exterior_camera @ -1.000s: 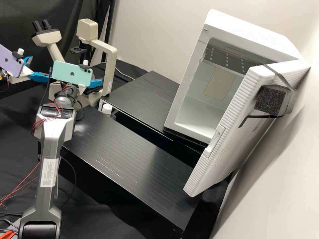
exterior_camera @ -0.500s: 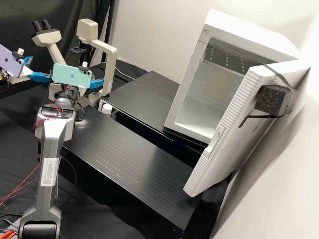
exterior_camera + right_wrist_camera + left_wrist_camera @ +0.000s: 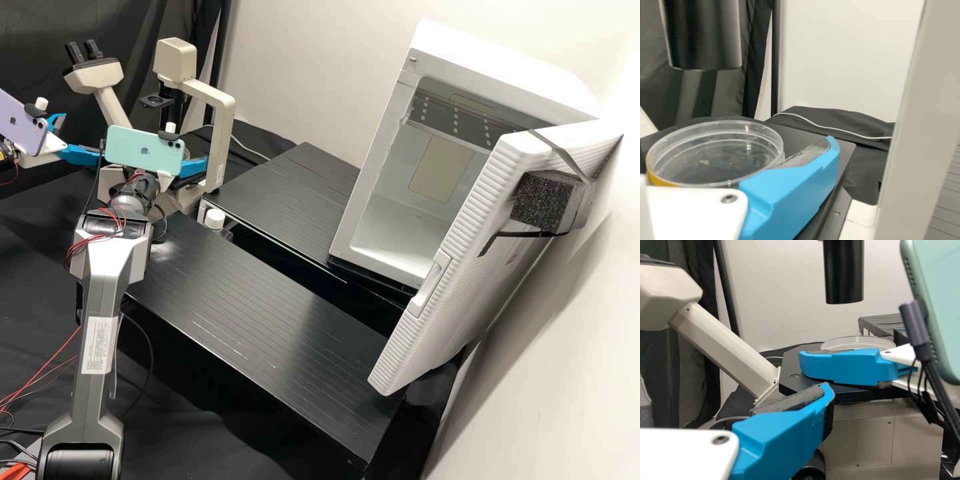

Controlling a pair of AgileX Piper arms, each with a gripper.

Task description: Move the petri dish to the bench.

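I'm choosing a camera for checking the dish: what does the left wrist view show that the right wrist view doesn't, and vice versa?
Left wrist view: a mint-green phone and the microscope's slanting cream tube. Right wrist view: the microscope's upright cream column. Both: the petri dish, the dark stage and the black cylinder above it.

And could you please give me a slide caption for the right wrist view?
Clear petri dish on the dark microscope stage, with a black cylinder above and a white cable behind.
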